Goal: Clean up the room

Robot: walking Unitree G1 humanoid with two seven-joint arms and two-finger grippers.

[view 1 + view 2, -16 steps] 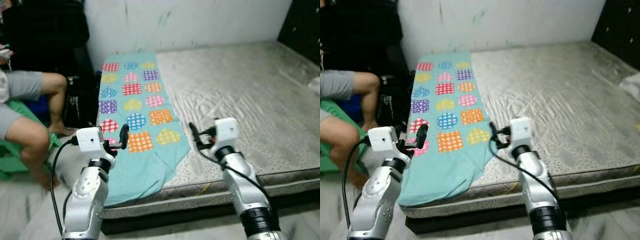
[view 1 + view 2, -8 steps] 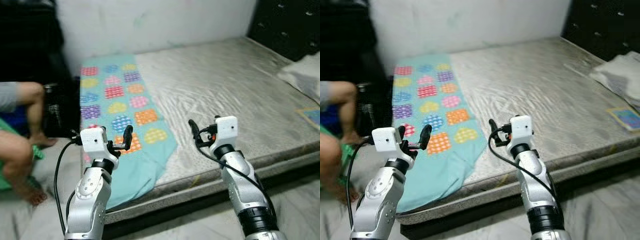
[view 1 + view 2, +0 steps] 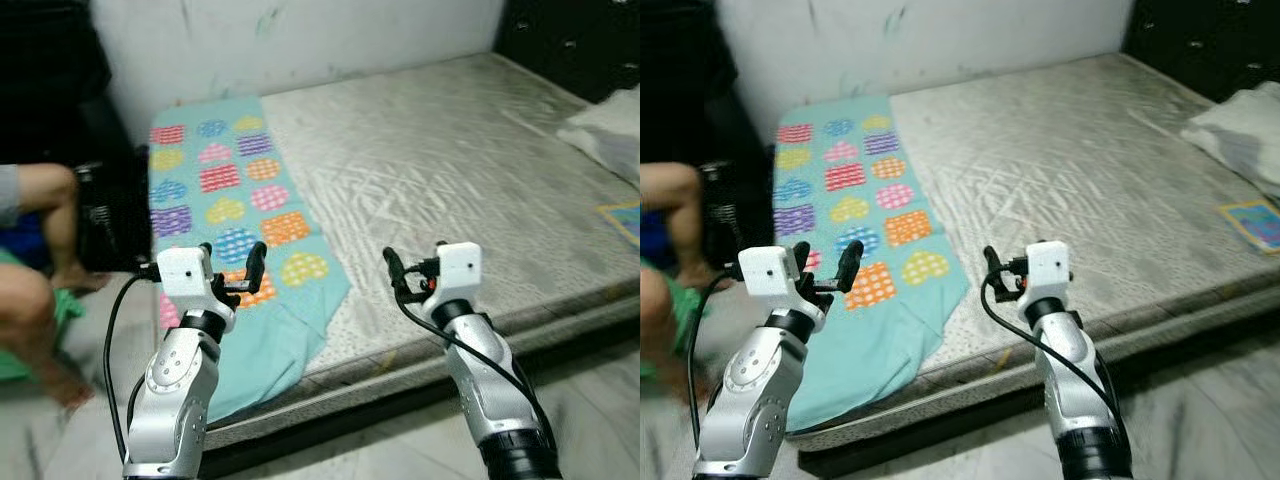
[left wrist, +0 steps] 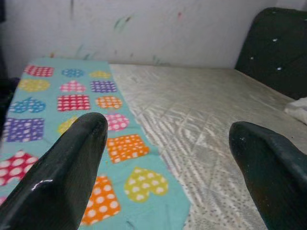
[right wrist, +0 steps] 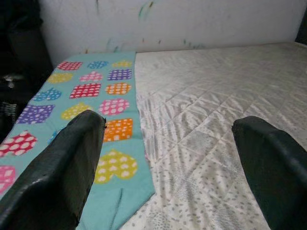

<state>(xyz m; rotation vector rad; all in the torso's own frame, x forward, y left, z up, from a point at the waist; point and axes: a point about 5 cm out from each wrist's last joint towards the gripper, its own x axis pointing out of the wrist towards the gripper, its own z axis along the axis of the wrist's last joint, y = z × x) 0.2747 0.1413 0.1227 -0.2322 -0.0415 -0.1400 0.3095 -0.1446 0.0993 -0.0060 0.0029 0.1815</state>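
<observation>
One seated person (image 3: 30,290), cut off at frame edge, beside blanket (image 3: 235,230).

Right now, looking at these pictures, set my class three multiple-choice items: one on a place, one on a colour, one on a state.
1. Where does the patterned blanket lie on the mattress?
A. robot's left edge
B. centre
C. right edge

2. What is the blanket's ground colour?
A. red
B. teal
C. black

3. What state are the left hand and right hand in?
A. both open, empty
B. both shut
C. gripping the blanket

Answers: 1 A, it drapes over the left side; 2 B, teal shows between the hearts; 3 A, wrist views show fingers spread apart.
</observation>
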